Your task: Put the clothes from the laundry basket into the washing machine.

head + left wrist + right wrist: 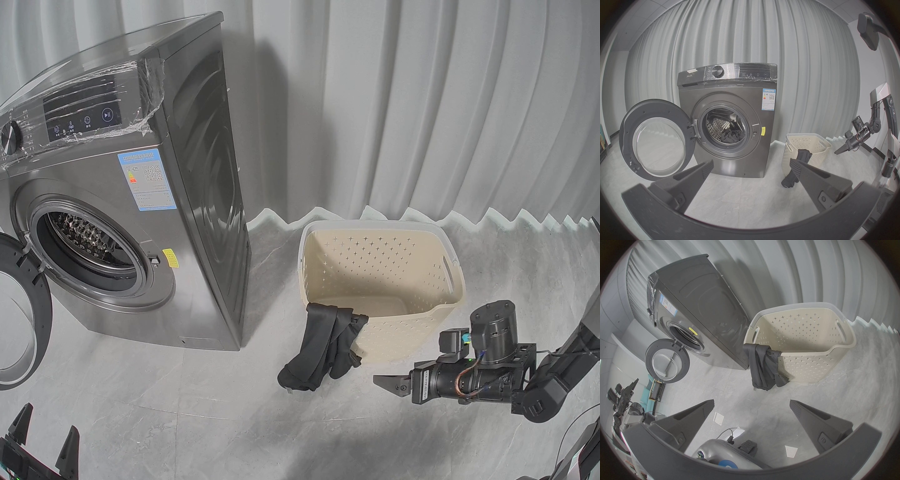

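1. Head view: dark garment [325,347] hangs over the near-left rim of the laundry basket [381,262], its tail reaching the floor [187,400]. Right hand [389,382] is open and empty, just right of it. Left hand [44,437] is open, low at near-left.
2. Left wrist view: washing machine [731,125] has its door [656,139] swung open, with dark clothes [732,136] already inside.
3. Right wrist view: basket looks otherwise empty. Step is probably grabbing the last garment. Next move calls for the right hand to close on the draped fold and lift it clear of the rim.
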